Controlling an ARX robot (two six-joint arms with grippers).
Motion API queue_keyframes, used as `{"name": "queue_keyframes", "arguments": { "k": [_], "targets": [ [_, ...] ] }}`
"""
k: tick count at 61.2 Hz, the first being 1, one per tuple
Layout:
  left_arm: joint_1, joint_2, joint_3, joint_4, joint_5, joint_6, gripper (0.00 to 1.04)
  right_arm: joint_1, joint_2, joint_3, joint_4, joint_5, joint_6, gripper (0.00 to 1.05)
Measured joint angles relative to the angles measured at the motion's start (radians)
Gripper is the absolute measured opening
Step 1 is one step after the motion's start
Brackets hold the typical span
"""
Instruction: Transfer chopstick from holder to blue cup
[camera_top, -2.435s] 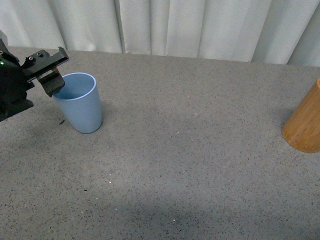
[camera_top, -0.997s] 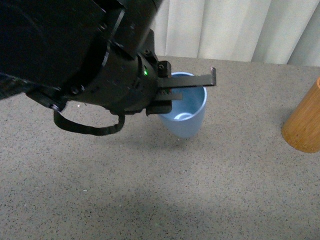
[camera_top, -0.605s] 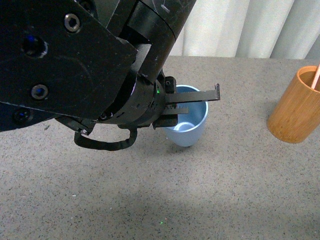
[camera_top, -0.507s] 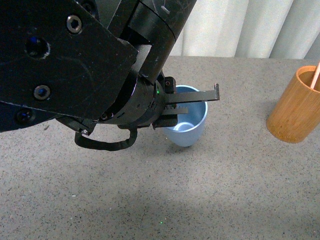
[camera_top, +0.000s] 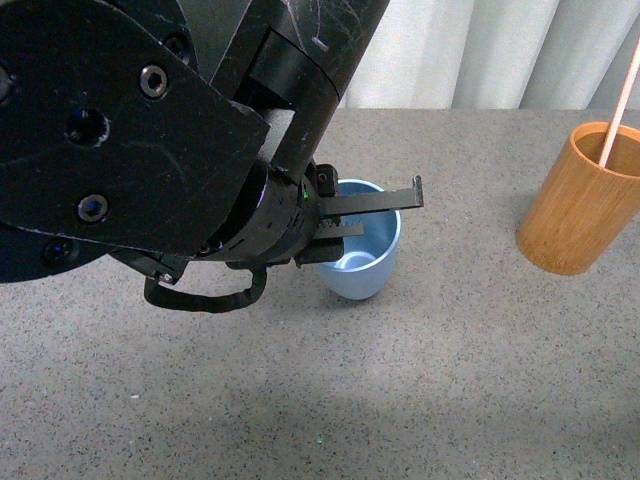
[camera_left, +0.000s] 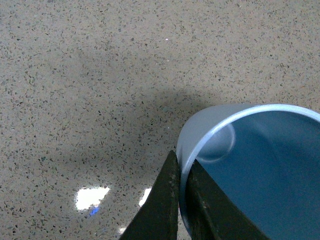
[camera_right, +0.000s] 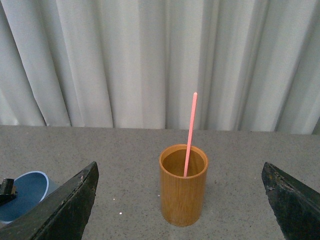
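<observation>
The light blue cup (camera_top: 358, 262) stands on the grey table near the middle, empty inside. My left gripper (camera_top: 345, 220) is shut on its rim, one finger inside the wall and one outside; the left wrist view shows the cup (camera_left: 250, 165) pinched between the dark fingers (camera_left: 167, 200). The orange-brown holder (camera_top: 580, 205) stands at the right with one pink chopstick (camera_top: 620, 95) leaning out of it. In the right wrist view the holder (camera_right: 183, 192) and the chopstick (camera_right: 189, 132) stand upright between the wide-open fingers of my right gripper (camera_right: 182, 200), some way ahead of them. The blue cup (camera_right: 22, 195) shows at that view's edge.
The bulky black left arm (camera_top: 140, 140) fills the upper left of the front view. White curtains (camera_right: 150, 60) hang behind the table's far edge. Speckled grey tabletop (camera_top: 420, 400) lies between cup and holder.
My left gripper has carried the blue cup from the far left to the table's middle. The holder and its chopstick have come further into the front view.
</observation>
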Motion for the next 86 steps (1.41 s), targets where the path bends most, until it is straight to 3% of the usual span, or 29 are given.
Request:
{"name": "queue_keyframes", "arguments": {
  "k": [18, 53, 71, 77, 81, 86],
  "targets": [
    [-0.002, 0.002, 0.009, -0.001, 0.007, 0.002, 0.06, 0.000, 0.000, 0.000, 0.000, 0.000, 0.000, 0.95],
    [0.000, -0.008, 0.027, -0.003, 0.005, -0.011, 1.00, 0.000, 0.000, 0.000, 0.000, 0.000, 0.000, 0.95],
    [0.046, -0.072, 0.005, -0.002, -0.074, -0.088, 0.98, 0.000, 0.000, 0.000, 0.000, 0.000, 0.000, 0.95],
    [0.088, -0.077, -0.184, 0.470, -0.248, 0.108, 0.82, 0.000, 0.000, 0.000, 0.000, 0.000, 0.000, 0.95],
    [0.143, -0.102, -0.333, 0.740, -0.214, 0.249, 0.73, 0.000, 0.000, 0.000, 0.000, 0.000, 0.000, 0.95],
    [0.279, -0.185, -0.531, 1.058, -0.113, 0.387, 0.59, 0.000, 0.000, 0.000, 0.000, 0.003, 0.000, 0.95]
  ]
}}
